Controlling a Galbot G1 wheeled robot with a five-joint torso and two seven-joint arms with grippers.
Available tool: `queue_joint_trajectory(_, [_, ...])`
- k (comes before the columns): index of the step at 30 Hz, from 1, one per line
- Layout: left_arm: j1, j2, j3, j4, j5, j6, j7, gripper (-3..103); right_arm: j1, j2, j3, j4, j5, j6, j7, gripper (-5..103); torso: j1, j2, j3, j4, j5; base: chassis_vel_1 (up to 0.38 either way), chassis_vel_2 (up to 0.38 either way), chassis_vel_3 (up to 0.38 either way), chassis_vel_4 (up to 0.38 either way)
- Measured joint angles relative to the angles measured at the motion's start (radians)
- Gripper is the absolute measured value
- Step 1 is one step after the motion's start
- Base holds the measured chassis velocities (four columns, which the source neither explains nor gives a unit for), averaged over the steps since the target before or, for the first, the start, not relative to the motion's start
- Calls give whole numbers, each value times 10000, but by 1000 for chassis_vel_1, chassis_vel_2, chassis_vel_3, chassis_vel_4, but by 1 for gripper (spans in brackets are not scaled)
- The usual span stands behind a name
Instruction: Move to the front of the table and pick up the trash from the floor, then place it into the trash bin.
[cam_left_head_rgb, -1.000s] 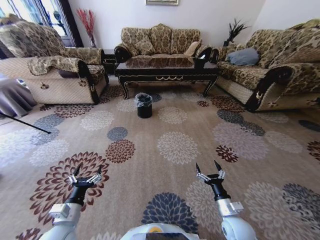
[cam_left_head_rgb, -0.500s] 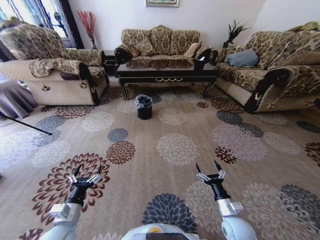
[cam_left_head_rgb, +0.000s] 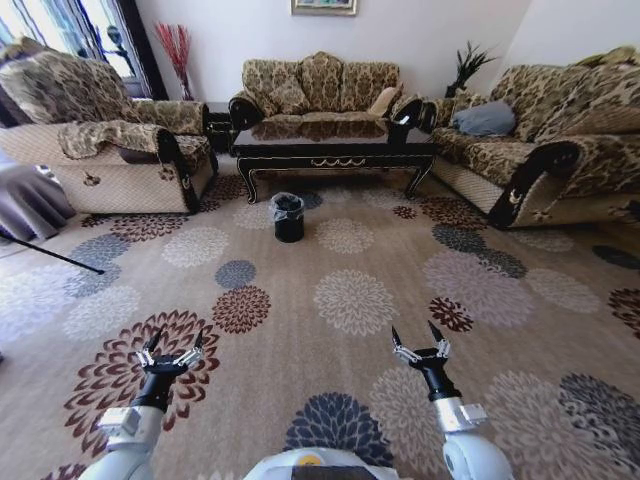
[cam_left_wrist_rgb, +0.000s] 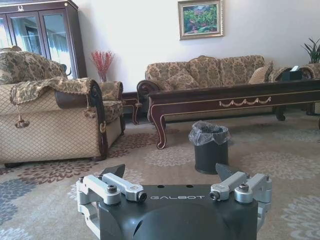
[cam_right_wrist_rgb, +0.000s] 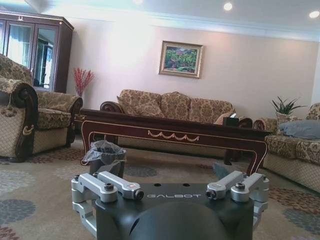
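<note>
While both arms hung low over the carpet, we found the left gripper (cam_left_head_rgb: 170, 348) and right gripper (cam_left_head_rgb: 421, 340) with jaws spread, empty. The trash bin (cam_left_head_rgb: 288, 216), bag-lined, contents indiscernible, stood just before the table (cam_left_head_rgb: 335, 140). The wrist and head views all showed a framed picture (cam_left_wrist_rgb: 200, 18)

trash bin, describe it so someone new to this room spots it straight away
Find the long dark table before the middle sofa. The trash bin stands on the carpet by its left-front leg: a small round black tub with a crinkly bag at its rim.
</note>
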Motion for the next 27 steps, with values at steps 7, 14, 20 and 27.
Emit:
queue_joint_trajectory(7, [0,0,0,0,0,0,0,100,0,0,0,0,0,0,0,100,59,233,179,0,0,0,0,0,0])
queue_joint_trajectory(14, [0,0,0,0,0,0,0,100,0,0,0,0,0,0,0,100,131,512,382,0,0,0,0,0,0])
queue_joint_trajectory(20, [0,0,0,0,0,0,0,100,0,-1,0,1,0,0,0,100,196,753,559,0,0,0,0,0,0])
queue_joint_trajectory(27, [0,0,0,0,0,0,0,100,0,0,0,0,0,0,0,100,270,1071,805,0,0,0,0,0,0])
